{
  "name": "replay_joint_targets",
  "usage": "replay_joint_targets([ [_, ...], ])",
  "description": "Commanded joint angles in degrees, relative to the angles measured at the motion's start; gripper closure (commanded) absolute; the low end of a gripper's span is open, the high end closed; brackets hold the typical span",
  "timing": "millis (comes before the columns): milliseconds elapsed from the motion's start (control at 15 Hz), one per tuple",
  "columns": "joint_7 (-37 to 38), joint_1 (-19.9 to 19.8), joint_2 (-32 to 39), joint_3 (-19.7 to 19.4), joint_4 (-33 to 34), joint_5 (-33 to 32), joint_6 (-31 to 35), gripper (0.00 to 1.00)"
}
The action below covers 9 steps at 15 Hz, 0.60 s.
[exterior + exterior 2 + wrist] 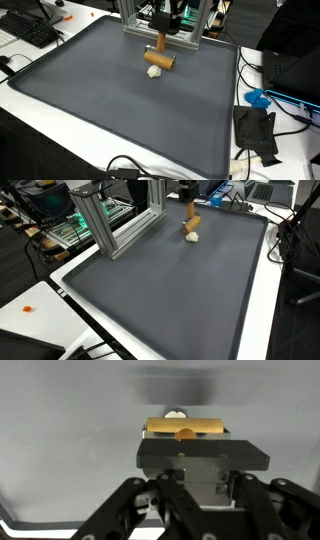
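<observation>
The gripper [160, 50] hung at the far edge of the dark mat [120, 120], its fingers clamped together on the upright handle of a roller, its brown wooden cylinder [160, 61] crosswise below, with a small white lump [154, 71] just beside it on the mat. An aluminium frame [160, 22] stood right behind the gripper, so room was tight on that side, while the rest of the mat lay open toward the near rim and both side rims. In both exterior views the mat's raised edge ran round a white table [22, 118]. An exterior view showed a keyboard [35, 30] off 1 corner and a blue object [258, 98] with a black object [255, 132] past the opposite rim. An exterior view placed the frame [100, 225] to the side, showed the cylinder [191, 224] tilted above the lump [192, 236], and caught a small orange speck [27, 309] on the table. Only the wrist view showed the cylinder [185, 427] lying in the roller's metal frame, away from the fingertips of the gripper [185, 434], the lump [175, 412] peeking out behind; whether the 2 touched I could not tell.
</observation>
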Motion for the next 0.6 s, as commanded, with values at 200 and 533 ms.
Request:
replay_joint_targets([
  [200,10.0,0.1,3.3,-1.4,1.0,-1.3,2.4,0.78],
  [533,17.1,0.2,5.5,-2.7,1.5,-3.0,4.9,0.78],
])
